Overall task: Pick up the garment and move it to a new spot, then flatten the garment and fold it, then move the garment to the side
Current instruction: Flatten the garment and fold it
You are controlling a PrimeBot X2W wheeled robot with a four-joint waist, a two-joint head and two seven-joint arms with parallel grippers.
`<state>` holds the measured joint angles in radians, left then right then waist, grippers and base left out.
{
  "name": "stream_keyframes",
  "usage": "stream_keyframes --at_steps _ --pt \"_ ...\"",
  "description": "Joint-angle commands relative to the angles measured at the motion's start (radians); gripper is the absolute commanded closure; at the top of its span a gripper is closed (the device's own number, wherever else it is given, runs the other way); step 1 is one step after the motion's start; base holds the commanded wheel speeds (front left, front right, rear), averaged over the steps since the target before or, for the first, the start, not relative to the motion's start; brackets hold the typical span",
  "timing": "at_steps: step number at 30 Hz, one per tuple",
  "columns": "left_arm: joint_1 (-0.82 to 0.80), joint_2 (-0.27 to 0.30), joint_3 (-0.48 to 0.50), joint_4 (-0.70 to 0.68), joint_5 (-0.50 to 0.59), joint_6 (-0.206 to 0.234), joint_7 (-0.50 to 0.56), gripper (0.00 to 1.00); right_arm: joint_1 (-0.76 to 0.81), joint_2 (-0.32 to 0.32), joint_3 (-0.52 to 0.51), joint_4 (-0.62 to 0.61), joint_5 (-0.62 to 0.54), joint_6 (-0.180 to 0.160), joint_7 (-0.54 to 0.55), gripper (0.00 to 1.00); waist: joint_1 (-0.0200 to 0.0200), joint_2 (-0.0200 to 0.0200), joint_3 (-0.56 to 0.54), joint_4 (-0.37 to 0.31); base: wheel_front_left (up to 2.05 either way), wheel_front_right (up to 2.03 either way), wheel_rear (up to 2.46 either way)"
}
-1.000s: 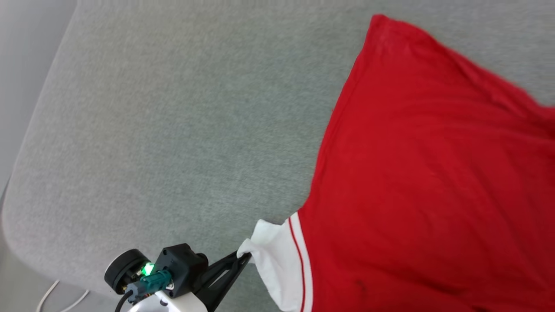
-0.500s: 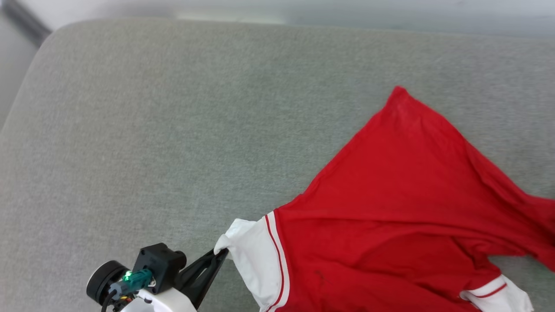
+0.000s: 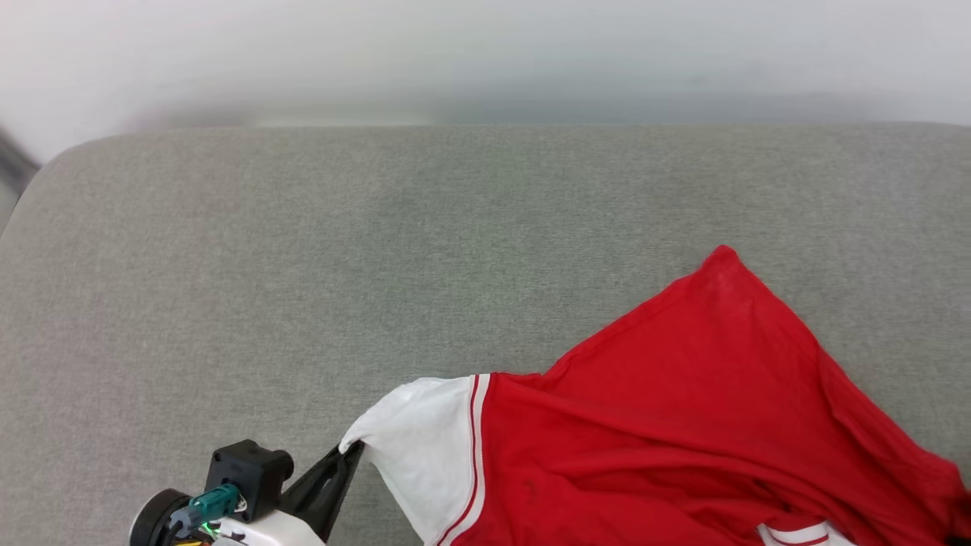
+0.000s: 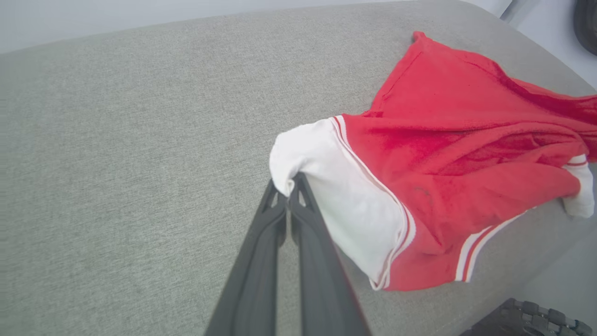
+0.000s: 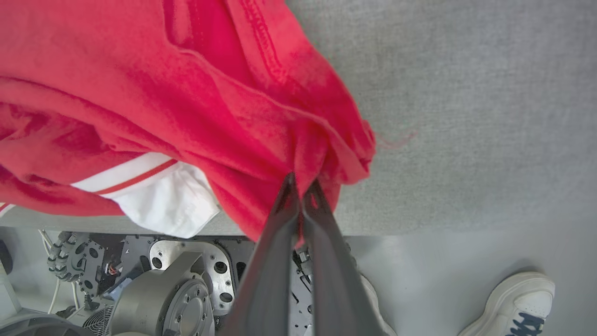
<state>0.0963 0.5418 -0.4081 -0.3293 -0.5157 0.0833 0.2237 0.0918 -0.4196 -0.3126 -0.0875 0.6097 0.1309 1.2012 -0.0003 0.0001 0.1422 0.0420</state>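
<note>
The garment (image 3: 683, 425) lies rumpled, plain red side up, on the near right part of the grey bench (image 3: 303, 250), reaching to the bench's near edge. My left end effector (image 4: 287, 186) is pressed together on the cuff of one white sleeve (image 4: 336, 186), which is stretched out toward the bench's middle. My right end effector (image 5: 301, 184) pinches a bunched red fold by the bench's near edge. A person's white shoe (image 5: 517, 298) stands on the floor below the bench.
</note>
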Motion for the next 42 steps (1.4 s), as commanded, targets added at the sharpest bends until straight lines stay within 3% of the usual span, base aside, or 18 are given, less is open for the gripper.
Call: stream_keyframes --at_steps 1,9,10,11,12,23,28,36,42 --pt "0.005 -0.017 0.001 0.007 -0.003 0.007 -0.013 1.0 0.02 0.017 -0.002 0.009 -0.003 0.0 -0.021 1.0 0.0003 -0.0001 -0.012 -0.013 0.0 0.0 0.0" --pt "-0.017 -0.031 -0.015 0.035 0.009 0.012 -0.028 1.0 0.047 0.034 0.025 0.079 -0.006 0.0 -0.081 1.0 0.0003 -0.0001 -0.014 -0.017 0.0 0.0 0.0" --pt "-0.019 -0.03 -0.014 0.036 0.009 0.012 -0.029 1.0 0.043 0.026 0.034 0.079 -0.008 0.0 -0.087 0.67 0.0003 -0.0001 -0.014 -0.016 0.0 0.0 0.0" --pt "-0.019 -0.03 -0.014 0.036 0.009 0.012 -0.029 1.0 0.043 0.026 0.034 0.079 -0.008 0.0 -0.087 0.67 0.0003 -0.0001 -0.014 -0.016 0.0 0.0 0.0" --pt "-0.021 -0.03 -0.012 0.036 0.009 0.013 -0.031 1.0 0.04 0.019 0.039 0.083 -0.01 0.0 -0.092 0.0 0.0003 -0.0001 -0.013 -0.016 0.0 0.0 0.0" --pt "-0.037 -0.032 -0.022 0.002 0.019 0.016 -0.032 1.0 -0.084 -0.115 0.13 -0.037 0.074 0.0 -0.111 0.0 0.0003 -0.0001 0.022 0.003 0.0 0.0 0.0" --pt "-0.071 -0.031 -0.034 -0.037 0.038 0.007 -0.027 1.0 -0.309 -0.136 0.199 -0.143 0.087 0.0 -0.039 0.0 0.0003 -0.0001 0.112 0.05 0.0 0.0 0.0" --pt "-0.147 -0.066 -0.061 -0.028 0.045 -0.015 -0.042 1.0 -0.579 -0.099 0.282 -0.005 -0.013 0.0 0.024 0.0 0.0003 -0.0001 0.236 0.14 0.0 0.0 0.0" --pt "-0.195 -0.092 -0.078 -0.012 0.066 -0.025 -0.07 1.0 -0.668 -0.11 0.326 0.11 -0.091 0.0 0.051 0.0 0.0003 -0.0001 0.289 0.192 0.0 0.0 0.0"
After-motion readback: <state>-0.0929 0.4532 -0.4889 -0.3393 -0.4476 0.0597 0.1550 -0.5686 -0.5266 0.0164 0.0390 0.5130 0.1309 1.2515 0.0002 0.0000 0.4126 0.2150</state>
